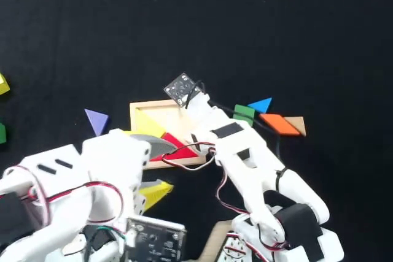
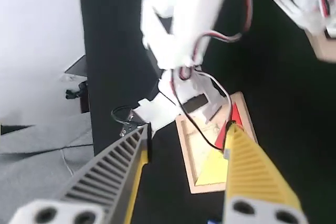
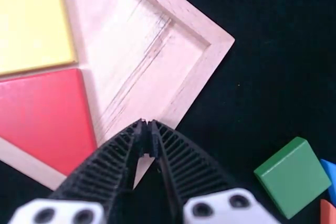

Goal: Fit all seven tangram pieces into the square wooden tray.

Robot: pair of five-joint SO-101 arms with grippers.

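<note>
Table (image 1: 276, 41): black surface, carrying all items.

Left arm (image 1: 73, 182): at the near left corner. The left tool (image 2: 189, 129) is released, with its grey and yellow fingers partly open. It hangs above the near edge of the tray.

Right arm (image 1: 258, 170): extends from the near right toward the tray's right side. The right tool (image 3: 147, 129) is clenched, fingers pressed together with nothing between them. Its tips sit over the tray rim about midway along that side.

Tray (image 1: 150, 103): square, wooden, lying flat near the table's middle. Part of its floor is bare wood.

Yellow triangle (image 3: 31, 19) and red triangle (image 3: 44, 114): both large and seated in the tray, meeting along one edge.

Outside the tray, to the right, four pieces are clustered close together:
- orange piece (image 1: 279, 123)
- green square (image 1: 244, 113)
- tan piece (image 1: 297, 125), touching the orange piece on its far side from the tray
- blue triangle (image 1: 262, 104), just beyond the green square

Purple triangle (image 1: 96, 119): alone on the table, left of the tray and apart from it.
</note>
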